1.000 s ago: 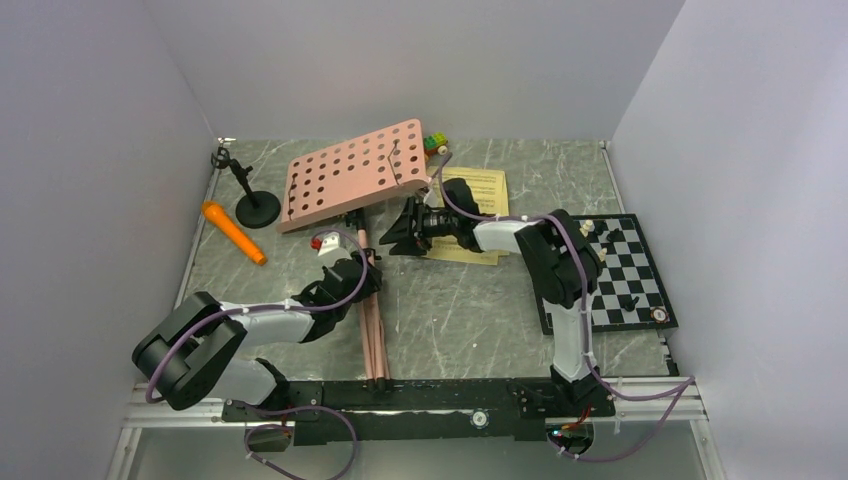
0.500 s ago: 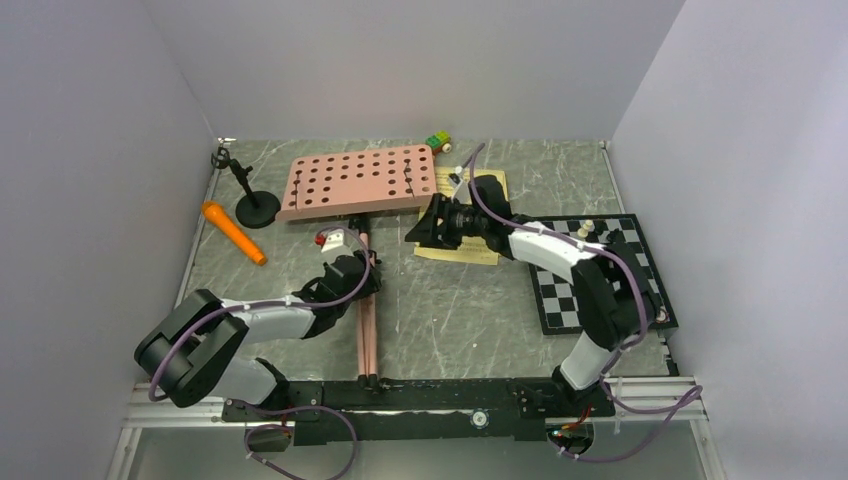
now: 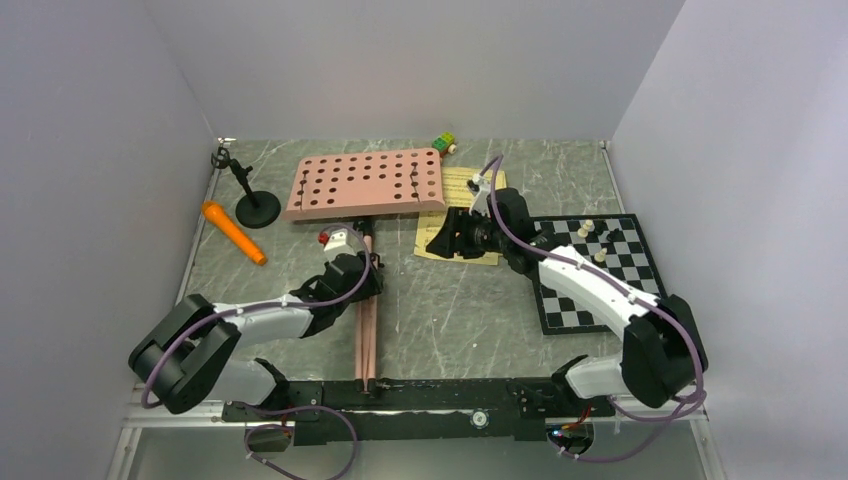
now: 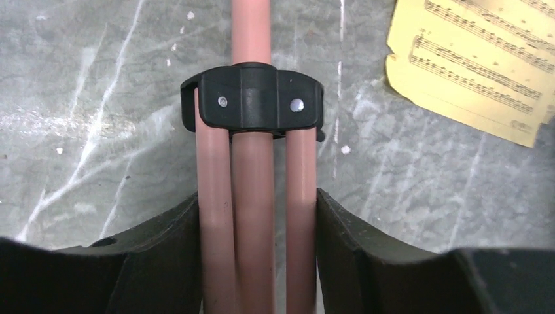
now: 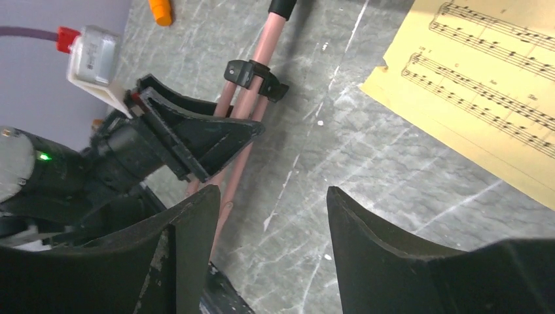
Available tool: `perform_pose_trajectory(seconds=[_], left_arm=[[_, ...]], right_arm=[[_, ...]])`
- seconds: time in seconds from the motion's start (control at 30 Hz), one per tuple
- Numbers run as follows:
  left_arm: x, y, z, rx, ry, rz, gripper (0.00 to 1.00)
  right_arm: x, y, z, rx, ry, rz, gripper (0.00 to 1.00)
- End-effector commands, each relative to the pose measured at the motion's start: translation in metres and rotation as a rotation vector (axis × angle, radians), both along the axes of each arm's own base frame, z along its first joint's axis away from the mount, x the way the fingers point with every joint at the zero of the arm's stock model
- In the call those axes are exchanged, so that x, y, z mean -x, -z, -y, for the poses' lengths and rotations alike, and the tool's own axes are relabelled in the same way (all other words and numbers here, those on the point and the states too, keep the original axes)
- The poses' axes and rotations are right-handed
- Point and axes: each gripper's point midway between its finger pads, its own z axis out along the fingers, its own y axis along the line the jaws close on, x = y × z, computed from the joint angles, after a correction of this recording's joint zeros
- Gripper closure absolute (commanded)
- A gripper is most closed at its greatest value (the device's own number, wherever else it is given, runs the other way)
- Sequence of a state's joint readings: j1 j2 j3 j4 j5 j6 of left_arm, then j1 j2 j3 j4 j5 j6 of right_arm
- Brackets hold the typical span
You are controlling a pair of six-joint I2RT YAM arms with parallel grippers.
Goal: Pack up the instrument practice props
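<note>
From above, the pink music stand (image 3: 365,185) lies flat at centre frame, legs running toward the bottom edge; the left wrist view shows the left gripper (image 4: 256,222) clamped on its three bundled legs just below a black collar (image 4: 252,104). The right wrist view shows the right gripper (image 5: 271,203) spread apart, holding nothing, with yellow sheet music (image 5: 484,98) at upper right.

No readable text; only staff notation printed on yellow sheet-music pages (image 5: 484,78)

Grey marbled table (image 3: 450,310), pale lavender walls (image 3: 420,60)
</note>
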State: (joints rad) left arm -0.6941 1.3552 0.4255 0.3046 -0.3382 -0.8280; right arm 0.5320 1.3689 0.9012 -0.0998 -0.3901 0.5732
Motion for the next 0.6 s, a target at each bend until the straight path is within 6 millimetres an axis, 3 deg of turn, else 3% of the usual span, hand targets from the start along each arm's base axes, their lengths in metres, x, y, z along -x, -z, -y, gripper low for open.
perform_pose_trajectory(seconds=[0.0, 0.17, 0.2, 0.33, 0.57], left_arm=[[-0.010, -0.065, 0.024, 0.134, 0.053, 0.138, 0.36], [-0.003, -0.081, 0.009, 0.107, 0.031, 0.152, 0.12], [-0.002, -0.085, 0.007, 0.101, 0.030, 0.156, 0.03], [0.009, -0.094, -0.003, 0.060, 0.048, 0.143, 0.01], [0.040, -0.090, -0.029, -0.028, 0.081, 0.099, 0.01]], right_arm=[[0.002, 0.003, 0.020, 0.100, 0.031, 0.093, 0.35], [0.007, 0.004, 0.029, 0.123, 0.048, 0.117, 0.34], [0.007, 0.004, 0.030, 0.124, 0.048, 0.118, 0.34], [0.011, -0.001, 0.033, 0.123, 0.055, 0.154, 0.33], [0.014, -0.007, 0.056, 0.173, 0.184, 0.315, 0.33]])
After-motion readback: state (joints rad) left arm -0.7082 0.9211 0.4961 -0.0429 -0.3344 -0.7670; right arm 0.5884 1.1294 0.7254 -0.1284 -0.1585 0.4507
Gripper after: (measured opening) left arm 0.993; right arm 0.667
